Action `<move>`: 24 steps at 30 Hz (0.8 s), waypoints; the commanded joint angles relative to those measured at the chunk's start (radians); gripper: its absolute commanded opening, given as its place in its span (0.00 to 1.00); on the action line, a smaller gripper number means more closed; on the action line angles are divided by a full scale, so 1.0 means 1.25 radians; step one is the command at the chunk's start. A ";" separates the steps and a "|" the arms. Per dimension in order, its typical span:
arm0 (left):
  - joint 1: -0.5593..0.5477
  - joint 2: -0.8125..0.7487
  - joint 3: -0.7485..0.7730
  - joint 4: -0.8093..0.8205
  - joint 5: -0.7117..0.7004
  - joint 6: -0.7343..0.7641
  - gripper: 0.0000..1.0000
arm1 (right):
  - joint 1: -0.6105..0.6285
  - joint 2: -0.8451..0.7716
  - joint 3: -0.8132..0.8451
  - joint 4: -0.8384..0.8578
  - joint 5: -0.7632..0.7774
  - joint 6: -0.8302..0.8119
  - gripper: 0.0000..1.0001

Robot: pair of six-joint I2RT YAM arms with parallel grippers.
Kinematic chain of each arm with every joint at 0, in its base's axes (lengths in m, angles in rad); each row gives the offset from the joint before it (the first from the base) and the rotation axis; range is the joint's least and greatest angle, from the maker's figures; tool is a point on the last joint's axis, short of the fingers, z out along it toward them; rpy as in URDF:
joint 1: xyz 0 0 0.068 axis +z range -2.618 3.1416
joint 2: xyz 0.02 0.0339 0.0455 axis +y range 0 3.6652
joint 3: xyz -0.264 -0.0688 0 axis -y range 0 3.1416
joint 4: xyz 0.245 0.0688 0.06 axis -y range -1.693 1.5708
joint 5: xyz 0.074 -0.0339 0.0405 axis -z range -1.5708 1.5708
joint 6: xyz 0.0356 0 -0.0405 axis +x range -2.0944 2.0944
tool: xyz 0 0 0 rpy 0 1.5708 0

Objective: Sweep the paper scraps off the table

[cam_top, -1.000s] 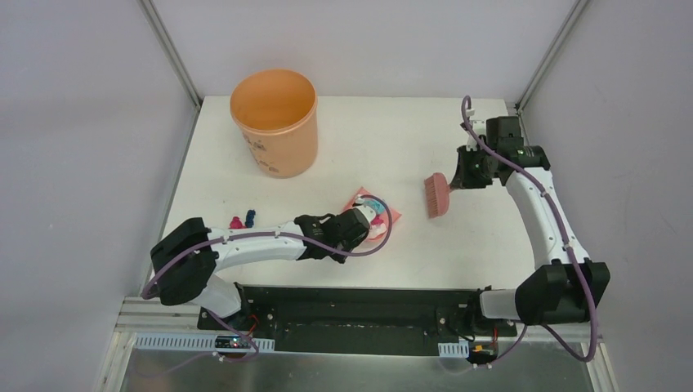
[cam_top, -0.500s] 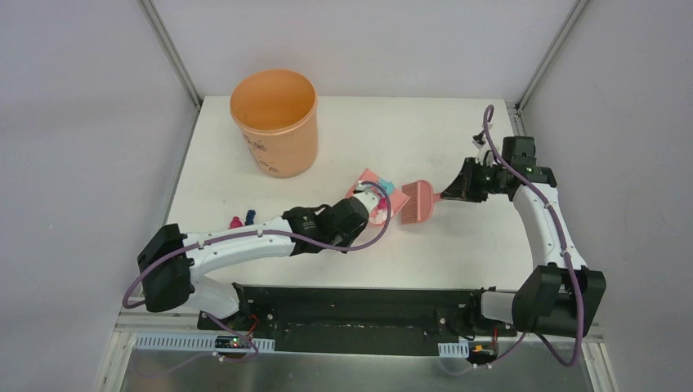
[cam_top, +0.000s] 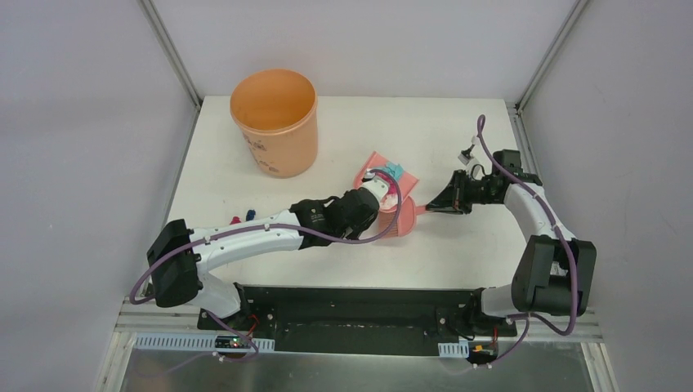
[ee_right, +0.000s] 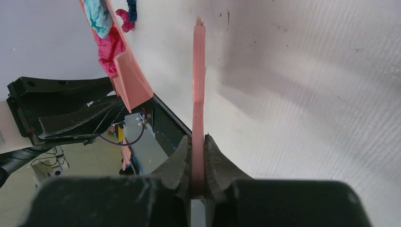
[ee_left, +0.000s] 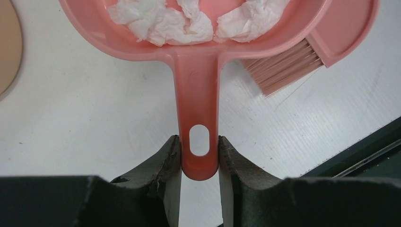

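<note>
Over the flat white table [cam_top: 458, 245], a pink plastic dustpan [ee_left: 198, 94] is clamped by its handle in the half-closed left gripper [ee_left: 199, 152]. A pink bristled hand brush [ee_right: 199, 71] is pinched in the nearly shut right gripper [ee_right: 198, 147]. Crumpled paper scraps [ee_left: 165, 26] are seen in the dustpan, ahead of the left gripper.

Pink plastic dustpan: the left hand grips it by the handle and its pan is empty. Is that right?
Not quite: the pan is not empty. The left hand does grip the pink plastic dustpan by the handle, but the left wrist view shows crumpled white paper wads lying in its pan.
</note>
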 commanded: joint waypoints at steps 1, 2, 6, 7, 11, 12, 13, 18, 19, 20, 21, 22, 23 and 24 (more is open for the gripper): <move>-0.006 -0.001 0.040 0.051 -0.036 0.005 0.00 | -0.006 0.031 0.024 0.001 -0.080 -0.044 0.00; -0.006 0.000 0.040 0.055 -0.028 -0.001 0.00 | -0.006 0.038 0.029 -0.005 -0.084 -0.064 0.00; -0.007 -0.002 0.068 0.055 -0.005 -0.035 0.00 | -0.006 0.064 0.043 -0.023 -0.095 -0.077 0.00; -0.007 -0.001 0.079 0.047 -0.014 -0.033 0.00 | -0.007 0.066 0.043 -0.023 -0.092 -0.076 0.00; -0.007 -0.005 0.124 0.012 -0.057 0.012 0.00 | -0.006 0.065 0.045 -0.027 -0.080 -0.077 0.00; -0.006 -0.008 0.137 -0.004 -0.074 0.022 0.00 | -0.006 0.063 0.045 -0.028 -0.080 -0.077 0.00; -0.005 -0.013 0.151 -0.019 -0.091 0.032 0.00 | -0.006 0.058 0.046 -0.028 -0.079 -0.078 0.00; 0.031 -0.041 0.216 -0.098 -0.122 0.059 0.00 | -0.006 0.042 0.043 -0.027 -0.072 -0.082 0.00; 0.039 -0.047 0.225 -0.108 -0.129 0.064 0.00 | -0.006 0.041 0.043 -0.027 -0.071 -0.082 0.00; 0.046 -0.055 0.236 -0.118 -0.136 0.071 0.00 | -0.006 0.043 0.041 -0.027 -0.071 -0.082 0.00; 0.057 -0.062 0.245 -0.128 -0.139 0.076 0.00 | -0.006 0.045 0.042 -0.028 -0.071 -0.082 0.00; 0.068 -0.069 0.254 -0.139 -0.138 0.080 0.00 | -0.006 0.046 0.043 -0.029 -0.072 -0.082 0.00; 0.082 -0.077 0.263 -0.148 -0.136 0.081 0.00 | -0.006 0.047 0.043 -0.030 -0.073 -0.083 0.00; 0.097 -0.085 0.270 -0.157 -0.128 0.084 0.00 | -0.006 0.048 0.044 -0.031 -0.074 -0.083 0.00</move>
